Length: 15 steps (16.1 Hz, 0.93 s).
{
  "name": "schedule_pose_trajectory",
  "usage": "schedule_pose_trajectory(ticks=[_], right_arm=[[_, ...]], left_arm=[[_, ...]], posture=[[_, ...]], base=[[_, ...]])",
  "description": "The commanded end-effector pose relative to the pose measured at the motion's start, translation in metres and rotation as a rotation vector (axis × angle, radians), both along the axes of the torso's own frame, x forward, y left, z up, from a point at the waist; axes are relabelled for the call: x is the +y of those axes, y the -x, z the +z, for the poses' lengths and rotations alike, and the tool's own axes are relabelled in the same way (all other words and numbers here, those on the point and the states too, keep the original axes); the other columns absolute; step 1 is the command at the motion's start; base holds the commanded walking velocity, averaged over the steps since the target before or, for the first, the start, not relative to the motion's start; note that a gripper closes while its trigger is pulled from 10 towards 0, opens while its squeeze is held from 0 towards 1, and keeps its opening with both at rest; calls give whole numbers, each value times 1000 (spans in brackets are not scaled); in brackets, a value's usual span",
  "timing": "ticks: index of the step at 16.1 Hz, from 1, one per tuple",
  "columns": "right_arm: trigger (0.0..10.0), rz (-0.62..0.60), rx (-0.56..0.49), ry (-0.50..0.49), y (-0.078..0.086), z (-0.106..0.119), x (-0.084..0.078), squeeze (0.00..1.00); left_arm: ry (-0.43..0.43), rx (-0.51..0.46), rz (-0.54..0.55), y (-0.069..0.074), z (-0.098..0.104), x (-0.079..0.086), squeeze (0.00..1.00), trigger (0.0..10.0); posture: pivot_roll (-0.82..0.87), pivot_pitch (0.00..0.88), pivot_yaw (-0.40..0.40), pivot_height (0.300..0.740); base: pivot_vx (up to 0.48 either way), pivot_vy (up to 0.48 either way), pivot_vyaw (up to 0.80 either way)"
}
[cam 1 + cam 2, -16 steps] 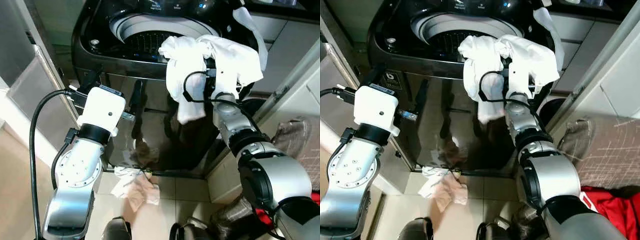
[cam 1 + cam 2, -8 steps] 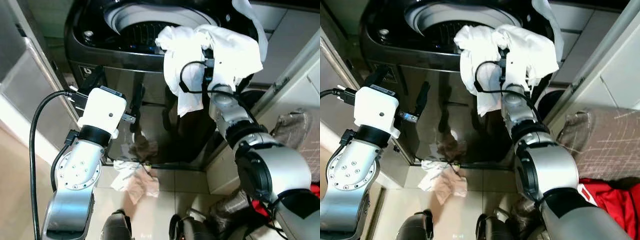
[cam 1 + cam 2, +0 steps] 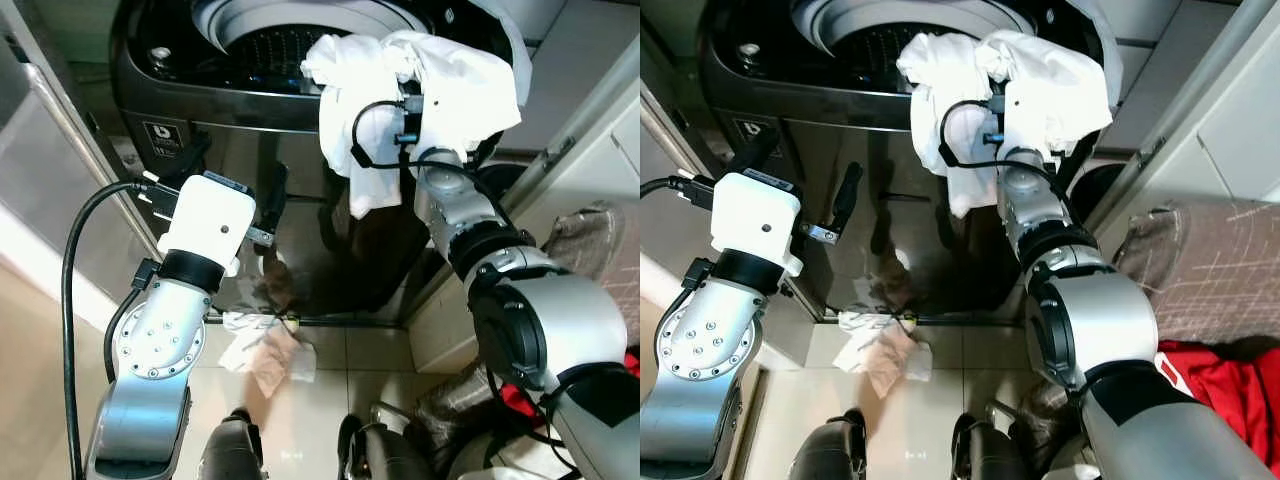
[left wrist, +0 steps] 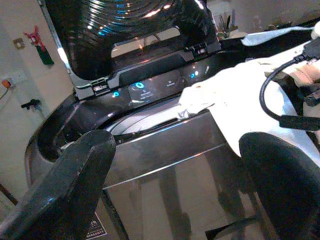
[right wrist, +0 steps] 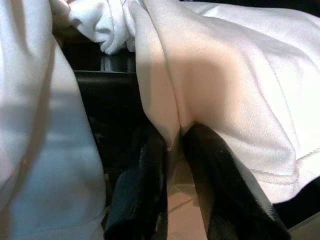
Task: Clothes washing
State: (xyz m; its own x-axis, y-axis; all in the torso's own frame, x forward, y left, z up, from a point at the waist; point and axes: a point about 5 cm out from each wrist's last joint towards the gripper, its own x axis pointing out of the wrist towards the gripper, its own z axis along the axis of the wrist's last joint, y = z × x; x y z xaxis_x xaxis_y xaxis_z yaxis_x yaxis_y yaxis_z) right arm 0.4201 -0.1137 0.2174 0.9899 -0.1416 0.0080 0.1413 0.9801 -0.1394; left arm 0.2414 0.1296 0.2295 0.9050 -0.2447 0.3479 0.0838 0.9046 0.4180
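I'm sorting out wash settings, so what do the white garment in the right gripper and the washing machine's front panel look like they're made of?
The white garment, pinched by the right gripper, looks like a soft matte knit, perhaps cotton: it drapes in loose folds and shows a stitched hem. The washing machine's front panel looks like dark glossy metal or coated plastic: it mirrors the arms and the clothes on the floor.

White garment [image 3: 440, 85] drapes over right gripper [image 5: 172, 145], hiding fingertips in head views. Washing machine [image 3: 250, 90] rear cut off by top edge. Drum [image 3: 275, 45] contents indiscernible.
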Motion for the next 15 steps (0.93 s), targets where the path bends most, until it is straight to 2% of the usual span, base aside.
schedule_pose_trajectory(ticks=[1,4,7,8,9,10,11,12,13,14,15], right_arm=[[0,9,-152,-8,-5,43,-1,0],[0,71,-250,17,-7,84,12,0],[0,125,-322,92,-4,114,25,0],[0,138,-361,126,-2,131,31,0],[0,119,-423,212,1,148,33,0],[0,103,-438,239,2,152,34,0],[0,105,-445,345,2,152,39,0],[10000,169,-336,410,-2,128,44,0],[10000,184,-293,399,-3,118,44,431],[10000,236,-199,329,-5,98,46,1000],[10000,290,-104,196,-6,81,47,1000]], left_arm=[[2,-7,-14,1,1,-4,0,10000],[6,-12,-14,0,1,-7,0,10000],[14,-14,-8,0,-1,-8,0,10000],[14,-14,-5,0,-2,-9,0,10000],[15,-16,7,0,-2,-8,0,10000],[16,-17,12,0,-2,-8,0,10000],[16,-21,23,0,-2,-6,0,10000],[17,-22,32,1,-2,-6,0,10000],[18,-21,32,0,-2,-6,0,10000],[18,-20,31,0,-3,-7,0,10000],[18,-19,29,0,-3,-8,0,10000]], posture=[[200,196,-77,740],[198,186,-92,740],[203,182,-109,740],[207,182,-116,740],[216,181,-129,740],[216,181,-129,740],[221,180,-136,740],[220,178,-143,740],[220,178,-143,740],[219,177,-145,740],[218,180,-143,740]], base=[[0,0,0],[0,0,0],[0,0,0],[0,0,0],[0,0,0],[0,0,0],[0,0,0],[0,0,0],[0,0,0],[0,0,0],[0,0,0]])
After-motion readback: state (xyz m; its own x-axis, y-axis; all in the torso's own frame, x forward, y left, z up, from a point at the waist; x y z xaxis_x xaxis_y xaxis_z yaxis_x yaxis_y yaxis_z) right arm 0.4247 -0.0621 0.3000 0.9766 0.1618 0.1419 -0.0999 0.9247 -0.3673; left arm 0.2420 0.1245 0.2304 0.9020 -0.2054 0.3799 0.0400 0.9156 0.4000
